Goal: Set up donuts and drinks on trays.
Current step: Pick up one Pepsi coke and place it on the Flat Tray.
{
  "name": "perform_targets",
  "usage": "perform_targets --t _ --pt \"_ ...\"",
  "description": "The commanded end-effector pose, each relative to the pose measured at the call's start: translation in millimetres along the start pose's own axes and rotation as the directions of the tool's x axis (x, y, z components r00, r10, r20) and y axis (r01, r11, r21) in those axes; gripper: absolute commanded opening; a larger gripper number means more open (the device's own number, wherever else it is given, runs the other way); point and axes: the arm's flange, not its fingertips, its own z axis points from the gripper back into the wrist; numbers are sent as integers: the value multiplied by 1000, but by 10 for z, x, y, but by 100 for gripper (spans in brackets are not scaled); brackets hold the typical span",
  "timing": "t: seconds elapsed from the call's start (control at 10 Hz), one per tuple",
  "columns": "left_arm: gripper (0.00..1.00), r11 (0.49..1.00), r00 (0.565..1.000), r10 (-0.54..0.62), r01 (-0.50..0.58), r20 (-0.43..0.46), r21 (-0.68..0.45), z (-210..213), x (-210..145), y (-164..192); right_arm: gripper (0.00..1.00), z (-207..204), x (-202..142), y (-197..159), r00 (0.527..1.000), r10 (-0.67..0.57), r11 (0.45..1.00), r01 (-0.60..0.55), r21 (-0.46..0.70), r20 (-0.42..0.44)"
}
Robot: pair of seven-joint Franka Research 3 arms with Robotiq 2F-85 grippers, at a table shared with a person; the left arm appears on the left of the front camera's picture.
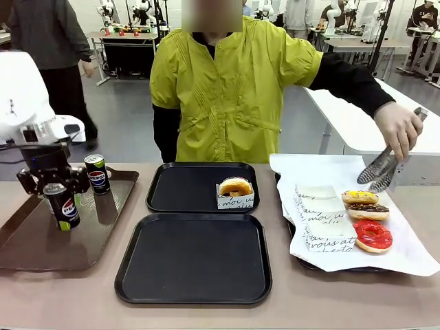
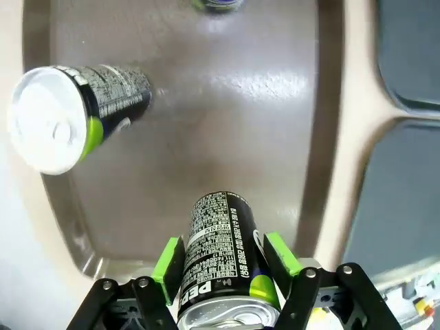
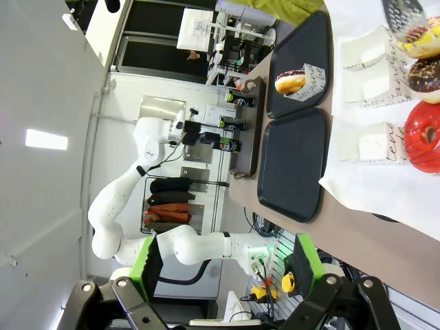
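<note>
On the brown tray (image 1: 103,227), at the left of the desk (image 1: 69,302), a Pepsi can (image 1: 62,205) stands between the green pads (image 2: 168,265) of the left end effector (image 2: 225,260). The jaws are closed on the can, gripping it from each side. A second can (image 1: 96,173) stands upright farther back on the brown tray. Just right of the brown tray lie the two black trays. The near black tray (image 1: 194,258) is bare, and the far black tray (image 1: 185,189) carries a donut (image 1: 236,187) in a paper holder. Well to the right of the brown tray, three more donuts (image 1: 372,236) rest on white paper (image 1: 412,254), under a person's hand (image 1: 397,127) holding tongs (image 1: 381,172). The right end effector (image 3: 227,261) has its jaws wide apart and holds nothing.
</note>
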Motion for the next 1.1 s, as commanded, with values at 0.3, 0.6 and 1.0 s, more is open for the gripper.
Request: perform_targets --t 0.3,0.6,1.0 --pt "46 996 994 -78 80 72 -26 1192 -413 -368 100 -4 21 -6 1000 13 1000 -13 1 12" --pt "46 997 994 -78 80 79 -18 1283 -474 -387 100 -4 21 -6 1000 13 1000 -13 1 12" --pt "60 992 985 -121 125 119 -25 1129 -360 -659 100 -4 21 -6 1000 13 1000 -13 1 12"
